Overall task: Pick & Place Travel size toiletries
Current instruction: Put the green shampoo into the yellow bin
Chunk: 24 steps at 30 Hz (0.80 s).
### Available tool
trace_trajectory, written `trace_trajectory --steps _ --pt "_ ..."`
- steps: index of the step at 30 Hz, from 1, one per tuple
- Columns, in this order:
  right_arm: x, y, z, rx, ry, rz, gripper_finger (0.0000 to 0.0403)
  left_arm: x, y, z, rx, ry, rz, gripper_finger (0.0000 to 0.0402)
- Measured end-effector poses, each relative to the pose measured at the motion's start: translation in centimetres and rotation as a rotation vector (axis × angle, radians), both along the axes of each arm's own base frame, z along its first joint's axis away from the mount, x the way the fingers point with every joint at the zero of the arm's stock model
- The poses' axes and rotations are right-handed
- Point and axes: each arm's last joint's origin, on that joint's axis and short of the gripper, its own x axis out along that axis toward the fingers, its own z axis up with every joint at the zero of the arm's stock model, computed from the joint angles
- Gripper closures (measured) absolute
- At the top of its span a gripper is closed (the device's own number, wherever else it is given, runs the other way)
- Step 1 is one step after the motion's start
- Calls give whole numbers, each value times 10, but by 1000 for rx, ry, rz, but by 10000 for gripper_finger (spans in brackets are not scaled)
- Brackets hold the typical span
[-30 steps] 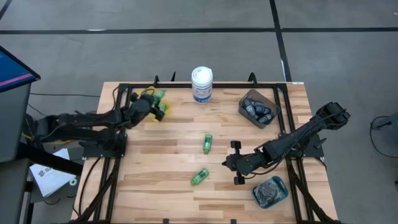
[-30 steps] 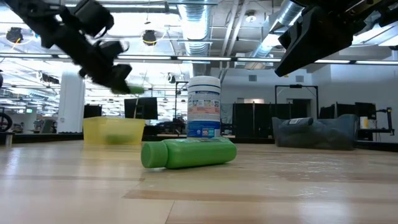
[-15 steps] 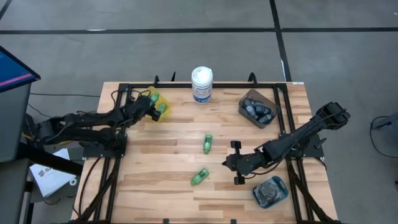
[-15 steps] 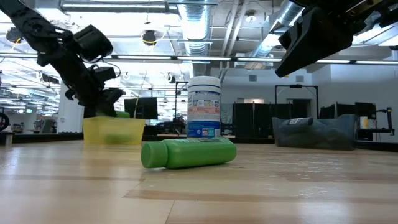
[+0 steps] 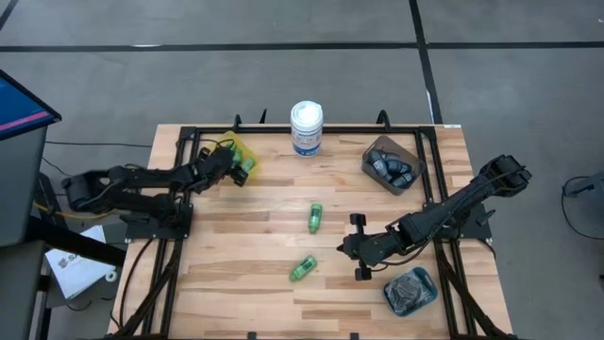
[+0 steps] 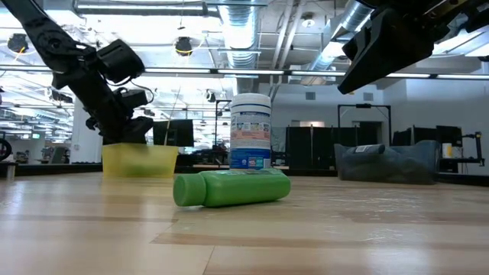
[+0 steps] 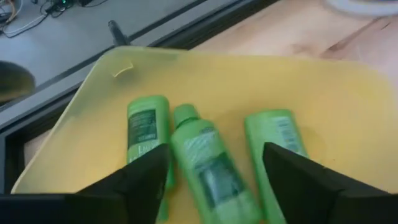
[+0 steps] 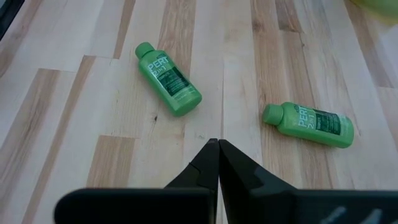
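Three bright green mini bottles (image 7: 208,165) lie side by side on the floor of the yellow bin (image 7: 249,81). My left gripper (image 7: 215,147) hovers open over them, at the table's far left (image 5: 229,162), its fingers either side of the middle bottle without touching it. Two more green bottles lie on their sides mid-table (image 5: 314,217) (image 5: 302,269); both also show in the right wrist view (image 8: 169,79) (image 8: 309,124). My right gripper (image 8: 217,146) is shut and hangs above bare wood to their right (image 5: 344,247).
A white tub with a blue label (image 5: 306,127) stands at the far edge. A brown bin of dark oblong bottles (image 5: 392,165) sits far right, and a teal bin of dark discs (image 5: 411,290) near right. Open wood lies around the two loose bottles.
My left gripper carried a green bottle down to the yellow bin at the table's far left. The bottle has left its fingers and now lies in the bin. The right arm kept still.
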Motion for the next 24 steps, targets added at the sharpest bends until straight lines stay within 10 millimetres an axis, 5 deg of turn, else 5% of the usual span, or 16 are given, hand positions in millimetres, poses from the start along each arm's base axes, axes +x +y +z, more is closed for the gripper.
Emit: trace_trajectory --steps 7,14,24 --pt "0 0 0 0 0 0 402 8 -17 25 20 -209 -148 79" --pt "0 0 0 0 0 0 402 31 -54 56 90 -511 -434 83" --pt "0 0 0 4 -6 0 402 79 -87 41 96 -483 -671 92"
